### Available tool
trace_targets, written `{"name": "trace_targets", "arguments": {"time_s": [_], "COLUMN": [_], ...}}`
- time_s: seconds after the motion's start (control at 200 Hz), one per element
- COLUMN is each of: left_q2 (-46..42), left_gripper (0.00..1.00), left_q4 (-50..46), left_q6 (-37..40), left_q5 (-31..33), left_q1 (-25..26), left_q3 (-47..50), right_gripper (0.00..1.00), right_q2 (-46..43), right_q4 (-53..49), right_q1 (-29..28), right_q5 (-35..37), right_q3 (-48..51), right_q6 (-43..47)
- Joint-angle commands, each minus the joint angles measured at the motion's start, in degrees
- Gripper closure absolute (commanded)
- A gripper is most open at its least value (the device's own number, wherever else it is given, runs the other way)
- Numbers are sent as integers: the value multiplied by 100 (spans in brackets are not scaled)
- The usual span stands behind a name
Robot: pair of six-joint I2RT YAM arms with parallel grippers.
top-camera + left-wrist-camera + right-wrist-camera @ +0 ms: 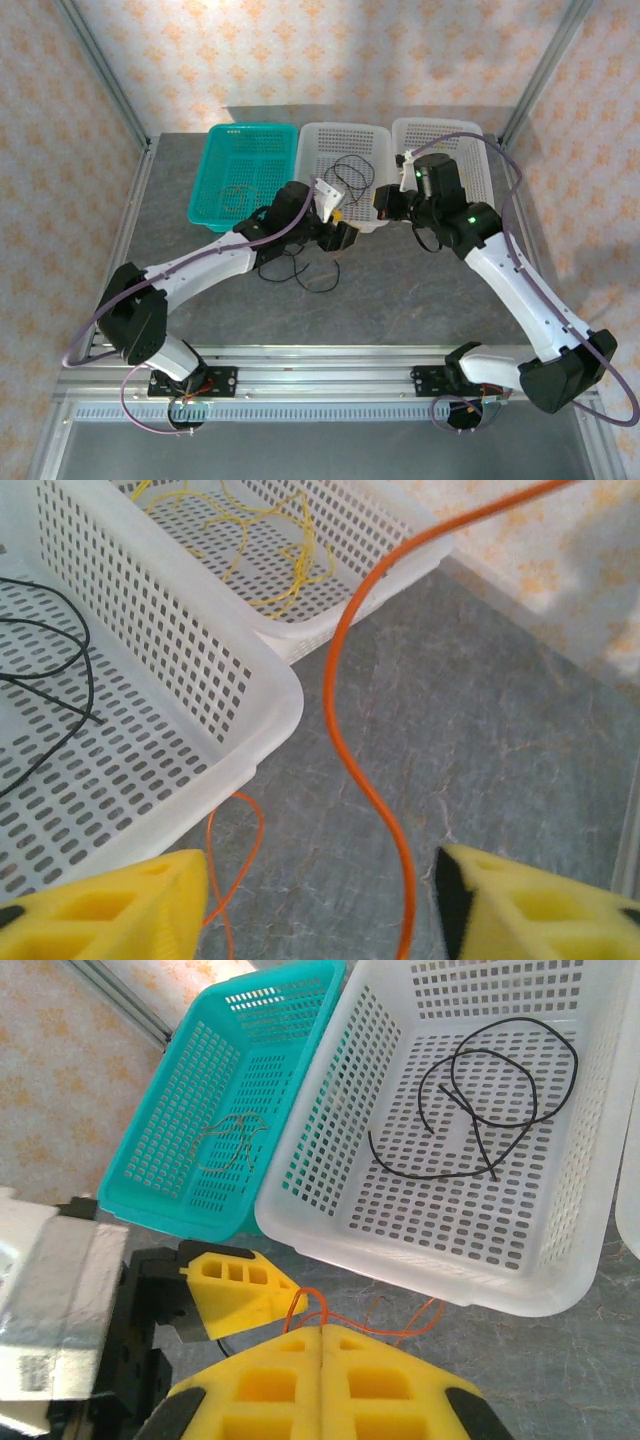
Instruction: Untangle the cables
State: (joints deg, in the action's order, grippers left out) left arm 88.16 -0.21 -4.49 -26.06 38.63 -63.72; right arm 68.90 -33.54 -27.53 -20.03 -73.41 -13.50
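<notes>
The grey stone-look table point(480, 740) carries a loose loop of thin black cable point(285, 268) just in front of the left arm's wrist; the arm covers part of it, so its full path cannot be traced.

The left gripper point(318, 860) has yellow foam-padded fingers standing apart. A thin orange cable point(333, 720) rises through the gap, close to the right-hand pad, and whether it touches that pad is hard to tell. It leaves the picture at the top right. A second orange strand curls out from beside the basket corner; whether it is the same cable is unclear.

The right gripper point(320, 1332) has its yellow pads pressed together. The orange cable springs from their tips, apparently pinched there. One left finger point(240, 1290) sits just beside it.

Beyond stand three perforated plastic baskets in a row. The white middle basket point(420, 1270) holds a looping black cable point(478, 1140). The teal basket point(160, 1130) on its left holds a faint brownish cable point(230, 1140), hard to make out against the mesh. The far white basket point(390, 525), cut off by the frame, holds a tangled yellow cable point(322, 560).
</notes>
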Motion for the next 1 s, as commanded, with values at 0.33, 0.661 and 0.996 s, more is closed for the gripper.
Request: {"name": "trace_targets", "arguments": {"time_s": [0.33, 0.661, 0.996], "left_q2": [-209, -752, -1166], "left_gripper": [83, 100, 100], "left_q4": [223, 585, 1245], "left_q6": [-42, -485, -1430], "left_q5": [148, 18, -469], "left_q1": [3, 63, 110], "left_q3": [90, 458, 550], "right_gripper": [100, 100, 65], "right_q2": [-262, -379, -1248], "right_q4": [-8, 168, 1601], "right_q1": [59, 63, 63], "right_q5": [100, -67, 44], "right_q3": [-17, 15, 815], "right_q6": [-95, -55, -186]}}
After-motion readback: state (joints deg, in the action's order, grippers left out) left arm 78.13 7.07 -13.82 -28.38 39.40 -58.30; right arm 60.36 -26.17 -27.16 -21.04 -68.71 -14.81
